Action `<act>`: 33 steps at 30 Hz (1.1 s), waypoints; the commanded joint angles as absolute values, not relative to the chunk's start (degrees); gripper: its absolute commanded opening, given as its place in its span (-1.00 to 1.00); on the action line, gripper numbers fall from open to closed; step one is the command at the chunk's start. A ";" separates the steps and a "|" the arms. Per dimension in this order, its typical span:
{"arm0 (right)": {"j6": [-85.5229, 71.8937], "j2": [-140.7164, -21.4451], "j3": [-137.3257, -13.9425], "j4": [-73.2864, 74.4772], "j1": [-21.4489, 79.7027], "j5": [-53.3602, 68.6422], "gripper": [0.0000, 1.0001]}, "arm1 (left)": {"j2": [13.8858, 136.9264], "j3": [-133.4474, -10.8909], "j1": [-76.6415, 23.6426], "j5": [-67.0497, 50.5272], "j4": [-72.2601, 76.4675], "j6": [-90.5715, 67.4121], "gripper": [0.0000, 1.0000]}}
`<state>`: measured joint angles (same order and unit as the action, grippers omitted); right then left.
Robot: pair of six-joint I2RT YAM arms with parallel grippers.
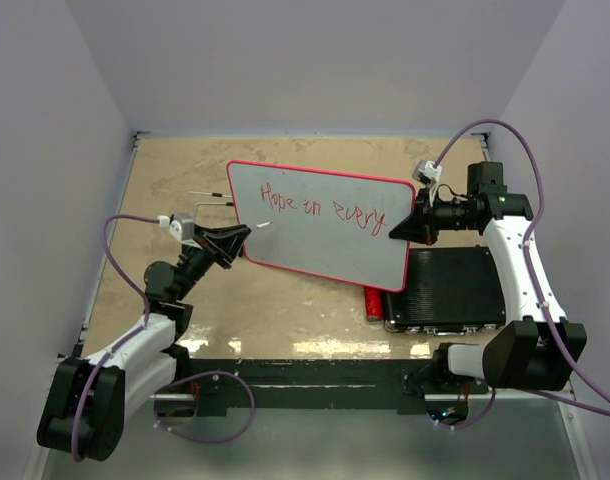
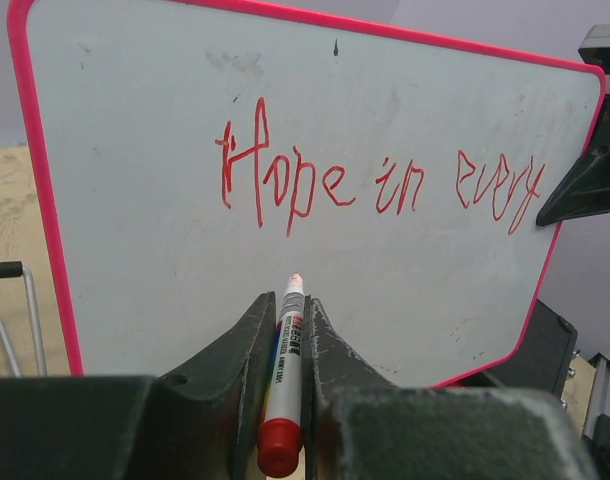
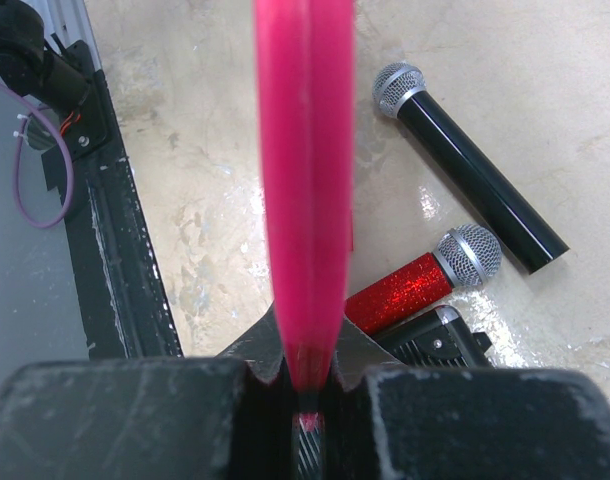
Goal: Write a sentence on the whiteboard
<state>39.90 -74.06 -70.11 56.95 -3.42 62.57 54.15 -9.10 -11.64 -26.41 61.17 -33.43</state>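
Left fingers [image 2: 235, 370] pinch a red-capped marker [image 2: 283, 360], its tip aimed at the whiteboard [image 2: 135, 260] just under "Hope". Right fingers [image 1: 405, 226] clamp the board's red edge, holding it tilted above the worktop [image 1: 175, 190]. The sentence [image 2: 385, 185] reads "Hope in every", so a second line seems due, and the tip must meet the board first. Only the right wrist view shows a black microphone [image 3: 465, 165] lying underneath.

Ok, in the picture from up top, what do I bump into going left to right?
First the left pincer holding the marker → the whiteboard with the red sentence → the right pincer gripping the board's edge.
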 commanded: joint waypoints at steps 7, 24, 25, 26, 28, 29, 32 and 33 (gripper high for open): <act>42.27 -72.95 -70.84 54.93 -3.08 62.84 -1.00 | 62.92 -11.07 -11.16 -29.18 73.47 -34.37 -1.00; 41.84 -72.95 -70.66 54.49 -2.90 62.93 -1.00 | 58.19 -11.60 -11.25 -22.50 64.96 -26.81 -1.00; 41.84 -72.95 -70.66 54.49 -2.99 62.93 -1.00 | 58.10 -11.86 -11.25 -22.24 63.73 -26.11 -1.00; 41.84 -72.95 -70.58 54.49 -2.90 62.93 -1.00 | 58.01 -12.30 -11.16 -22.32 63.11 -25.84 -1.00; 41.75 -73.04 -70.58 54.58 -2.90 62.93 -1.00 | 58.10 -12.65 -11.25 -22.15 62.06 -25.23 -1.00; 41.75 -73.12 -70.58 54.41 -2.90 62.93 -1.00 | 58.10 -12.83 -11.16 -21.97 61.70 -25.14 -1.00; 41.75 -73.21 -70.49 54.49 -2.81 62.93 -1.00 | 58.18 -13.01 -11.25 -21.45 61.18 -24.70 -1.00; 41.75 -73.21 -70.66 54.41 -2.90 62.93 -1.00 | 58.27 -13.09 -11.16 -21.45 61.00 -24.52 -1.00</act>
